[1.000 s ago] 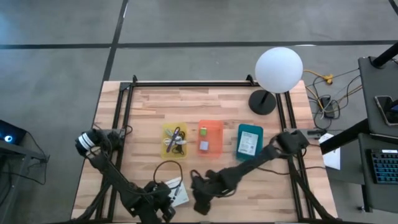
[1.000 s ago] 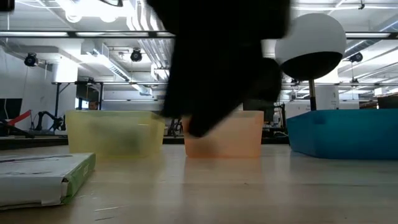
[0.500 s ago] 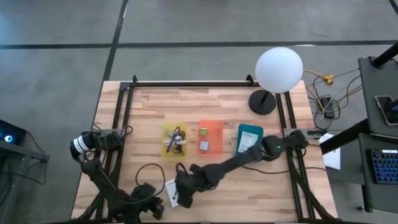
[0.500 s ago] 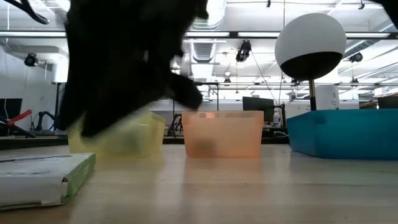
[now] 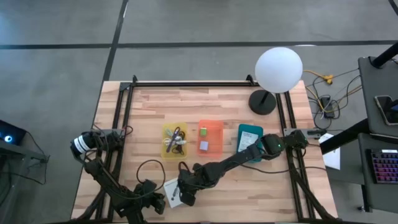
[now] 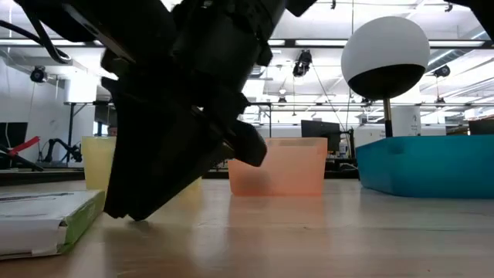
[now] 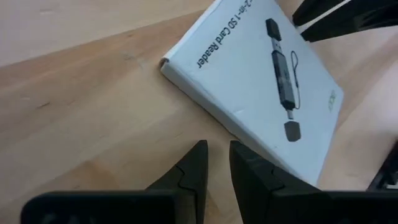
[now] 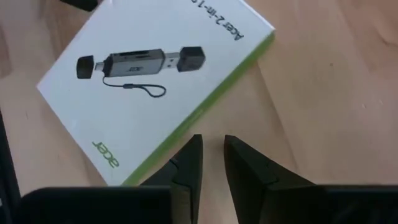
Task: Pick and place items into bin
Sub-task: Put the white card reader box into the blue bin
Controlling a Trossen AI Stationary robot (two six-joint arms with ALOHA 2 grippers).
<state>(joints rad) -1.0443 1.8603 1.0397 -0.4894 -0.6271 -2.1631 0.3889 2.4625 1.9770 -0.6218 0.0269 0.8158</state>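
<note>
Status: the right gripper (image 5: pixel 186 198) has swung across the front of the table and now hangs low just beside the white card-reader box (image 5: pixel 174 191), which lies flat on the wood near the front edge, left of centre. Half a second back the gripper was already close to this spot; a second back it was farther right. In the right wrist view the fingers (image 8: pixel 186 163) stand narrow, with only a slim gap, their tips at the green-edged side of the box (image 8: pixel 155 87), gripping nothing. The jaws have drawn in during the approach.

The left gripper (image 5: pixel 152 203) rests low on the opposite side of the box. Its fingers (image 7: pixel 189 171) are likewise narrow and empty, tips just short of the box's edge (image 7: pixel 249 81).

The yellow bin (image 5: pixel 175 140), orange bin (image 5: pixel 211 138) and teal bin (image 5: pixel 250 141) stand in a row at mid-table, well apart from the box. The yellow one holds a dark tangle and the orange one small pieces.

Assessment: the box is not yet seized. With jaws this narrow, the right gripper would likely need to reopen, or nudge the box, before a lift toward a bin.
</note>
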